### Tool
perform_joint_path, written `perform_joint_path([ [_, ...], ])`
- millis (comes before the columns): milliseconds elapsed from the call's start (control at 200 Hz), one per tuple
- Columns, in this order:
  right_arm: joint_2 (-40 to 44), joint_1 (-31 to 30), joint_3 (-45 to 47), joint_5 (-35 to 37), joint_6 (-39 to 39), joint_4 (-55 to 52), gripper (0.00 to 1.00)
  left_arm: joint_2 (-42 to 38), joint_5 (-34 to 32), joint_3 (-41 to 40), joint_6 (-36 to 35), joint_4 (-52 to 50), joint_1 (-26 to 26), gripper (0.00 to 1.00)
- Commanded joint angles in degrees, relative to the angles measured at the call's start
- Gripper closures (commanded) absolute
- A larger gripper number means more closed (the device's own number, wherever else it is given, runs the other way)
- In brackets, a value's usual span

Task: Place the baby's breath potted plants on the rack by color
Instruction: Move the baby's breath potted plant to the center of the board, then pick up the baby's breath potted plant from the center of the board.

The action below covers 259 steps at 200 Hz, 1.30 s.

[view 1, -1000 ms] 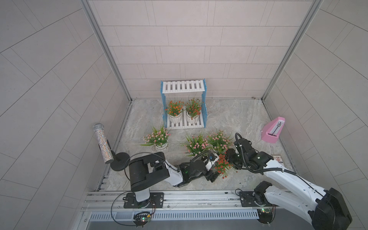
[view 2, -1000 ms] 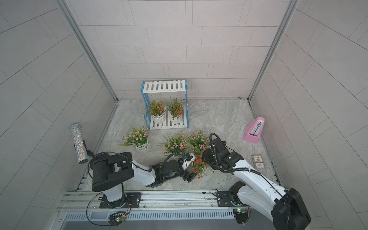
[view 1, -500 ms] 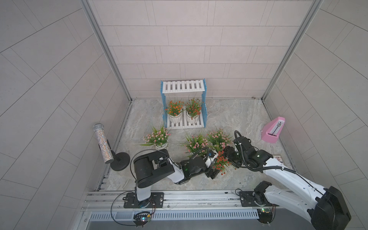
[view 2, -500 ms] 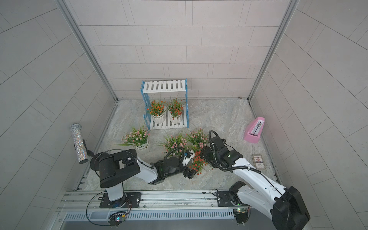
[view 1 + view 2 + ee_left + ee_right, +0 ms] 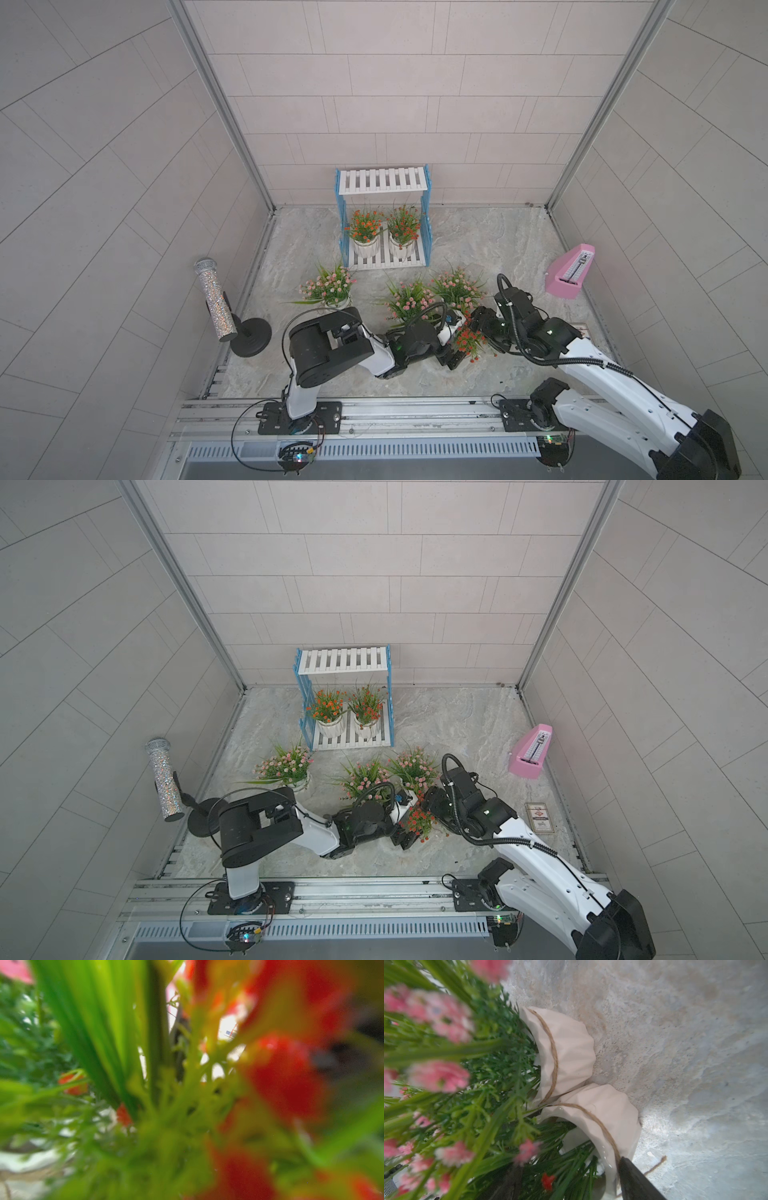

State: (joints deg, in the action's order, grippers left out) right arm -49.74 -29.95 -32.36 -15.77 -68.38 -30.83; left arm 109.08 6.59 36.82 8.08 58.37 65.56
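Before the rack (image 5: 382,187), the left gripper (image 5: 457,340) has advanced, jaws wide around the red-orange plant (image 5: 473,345); the right gripper's (image 5: 480,330) jaws, shut earlier, now stand apart at its pot (image 5: 610,1109).

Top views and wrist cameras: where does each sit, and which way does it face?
Top views: high over the near rail, looking down toward the rack; left arm and right arm show.
Left wrist: buried in the red-orange plant, blurred; nothing of the robot visible.
Right wrist: low near the floor, facing two white pots; two dark fingertips show.
Shared: that red-orange plant appears in all views.
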Motion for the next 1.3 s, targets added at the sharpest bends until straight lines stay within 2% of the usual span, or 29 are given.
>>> perform_joint_path([
  [0, 0.6, -0.7, 0.2, -3.0, -0.2, 0.3, 0.25, 0.8, 1.9, 3.2, -2.3, 0.2, -0.5, 0.04],
  [215, 1.4, -0.7, 0.2, -4.1, 0.0, -1.1, 0.25, 0.6, 4.5, 4.6, -3.2, -0.5, -1.3, 0.04],
  [435, 5.0, -0.7, -0.6, -1.1, 1.3, -6.6, 0.25, -0.4, 6.0, 5.2, -4.3, -1.5, -2.5, 0.13],
  [570, 7.7, -0.7, -1.1, 1.7, 1.9, -9.4, 0.24, -2.1, 6.4, 4.9, -5.0, -2.7, -2.5, 0.13],
  [705, 9.1, -0.6, -1.4, 3.6, 2.6, -11.6, 0.22, -2.4, 7.1, 5.0, -5.2, -3.2, -2.5, 0.05],
  [840, 10.9, -0.5, -1.9, 6.3, 3.1, -13.4, 0.19, -2.2, 7.4, 5.0, -4.9, -2.8, -2.6, 0.02],
  [1171, 11.7, 0.0, -3.0, 8.6, 4.6, -14.4, 0.01, -0.5, 8.4, 7.7, -5.5, -4.2, -2.6, 0.01],
  [1291, 11.7, 0.1, -3.0, 8.4, 4.8, -14.5, 0.00, 0.9, 9.3, 9.7, -5.5, -5.9, -2.7, 0.01],
])
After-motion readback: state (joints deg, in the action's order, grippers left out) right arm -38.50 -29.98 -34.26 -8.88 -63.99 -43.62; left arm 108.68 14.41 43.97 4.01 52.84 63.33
